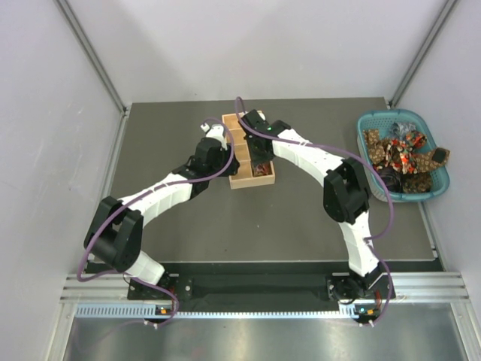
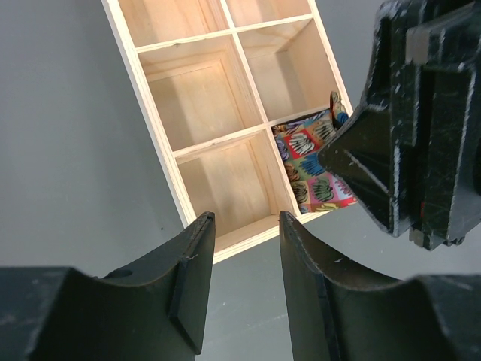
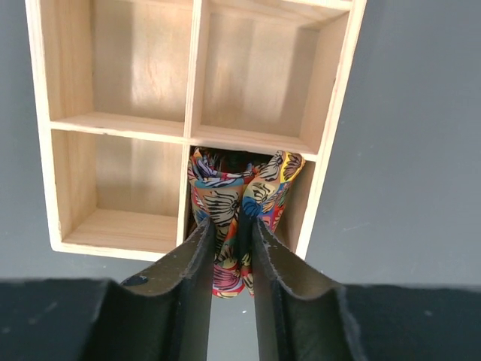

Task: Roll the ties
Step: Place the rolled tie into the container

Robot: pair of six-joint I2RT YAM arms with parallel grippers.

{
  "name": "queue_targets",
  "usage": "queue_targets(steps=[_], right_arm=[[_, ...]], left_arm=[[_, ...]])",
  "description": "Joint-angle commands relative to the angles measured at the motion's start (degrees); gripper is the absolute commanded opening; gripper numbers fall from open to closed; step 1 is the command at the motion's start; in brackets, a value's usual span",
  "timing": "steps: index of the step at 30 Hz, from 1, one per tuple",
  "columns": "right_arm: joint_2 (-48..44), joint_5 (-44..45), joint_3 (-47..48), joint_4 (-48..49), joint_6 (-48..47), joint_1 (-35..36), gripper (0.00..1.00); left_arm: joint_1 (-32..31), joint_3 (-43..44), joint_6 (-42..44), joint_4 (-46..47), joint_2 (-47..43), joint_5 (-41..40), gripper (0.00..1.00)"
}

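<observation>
Between the two fingers of my right gripper (image 3: 231, 235), a fold of a colourful printed tie (image 3: 225, 197) is pinched. The tie sits bunched in the corner compartment of the wooden tray (image 3: 331, 113), directly below those fingers. Just left of that gripper, my left gripper (image 2: 244, 226) hangs half spread over the tray's near edge, holding nothing. Well off to the right, more ties (image 1: 402, 154) lie heaped in a teal basket (image 1: 412, 198).

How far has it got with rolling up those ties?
One colourful tie sits in a near corner slot of the wooden tray, the right pincer pinching it. The left pincer hovers open and empty. The tray's other visible slots are empty, and a heap of ties waits in the teal basket, so most is left.
</observation>
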Motion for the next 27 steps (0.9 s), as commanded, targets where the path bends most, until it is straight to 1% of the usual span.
queue_targets(steps=[1, 3, 7, 9, 10, 11, 12, 13, 17, 18, 19, 20, 22, 23, 24, 25, 26, 27], right_arm=[[1.3, 3.3, 3.7, -1.3, -0.8, 1.1, 0.23], [1.7, 3.6, 3.7, -1.8, -0.6, 1.1, 0.21], [2.3, 5.4, 3.1, -2.8, 0.5, 1.1, 0.21], [2.2, 5.1, 2.4, -2.7, 0.6, 1.1, 0.24], [2.2, 4.9, 1.7, -2.4, 0.8, 1.1, 0.29], [1.9, 4.9, 1.5, -2.4, 1.0, 1.1, 0.47], [1.7, 4.9, 1.2, -2.1, 1.1, 1.1, 0.56], [1.4, 4.2, 0.6, -1.3, 1.1, 1.1, 0.67], [-0.9, 4.7, 0.9, -0.6, 0.7, 1.0, 0.79], [-1.3, 4.9, 1.1, -0.6, 0.6, 1.0, 0.84], [-1.5, 5.5, 1.8, -1.0, 0.5, 0.9, 0.90], [-1.8, 5.7, 2.0, -1.3, 0.6, 0.9, 0.94], [-2.4, 5.0, 1.8, -1.3, 0.9, 0.5, 0.94], [-2.8, 4.3, 1.6, -1.2, 1.1, 0.3, 0.93], [-2.9, 2.8, 0.8, -0.8, 1.3, -0.1, 0.89], [-2.9, 2.1, 0.4, -0.5, 1.3, -0.2, 0.83], [-3.1, 1.9, 0.0, 0.1, 1.4, -0.2, 0.68], [-3.1, 1.6, -0.3, 0.3, 1.4, -0.3, 0.58]], left_arm=[[-0.3, 0.1, 1.1, 0.3, -1.4, -0.3, 0.45], [-0.3, 0.3, 1.2, 0.3, -1.3, -0.3, 0.45], [-0.4, 0.6, 1.2, 0.2, -0.6, 0.0, 0.45], [-0.8, 0.9, 1.2, 0.2, -0.1, 0.0, 0.45], [-1.0, 1.1, 1.2, 0.2, 0.2, -0.1, 0.45], [-1.2, 1.3, 1.2, 0.2, 0.3, -0.1, 0.45], [-1.3, 1.4, 1.2, 0.2, 0.5, -0.1, 0.45], [-1.4, 1.6, 1.2, 0.2, 0.6, -0.1, 0.45], [-1.8, 2.5, 1.3, -0.2, 0.9, -0.5, 0.45], [-1.9, 2.6, 1.4, -0.3, 0.8, -0.5, 0.45], [-1.9, 2.7, 1.5, -0.5, 0.7, -0.8, 0.45], [-1.9, 2.9, 1.5, -0.7, 0.5, -0.9, 0.45], [-1.9, 2.9, 1.6, -0.8, 0.3, -1.0, 0.45], [-1.9, 2.9, 1.6, -0.9, 0.3, -1.0, 0.45], [-1.9, 2.9, 1.7, -0.9, 0.2, -1.1, 0.45], [-2.0, 2.9, 1.7, -0.9, 0.1, -1.0, 0.45], [-2.0, 2.7, 1.6, -0.9, 0.2, -0.9, 0.45], [-2.0, 2.7, 1.6, -0.9, 0.0, -1.0, 0.45]])
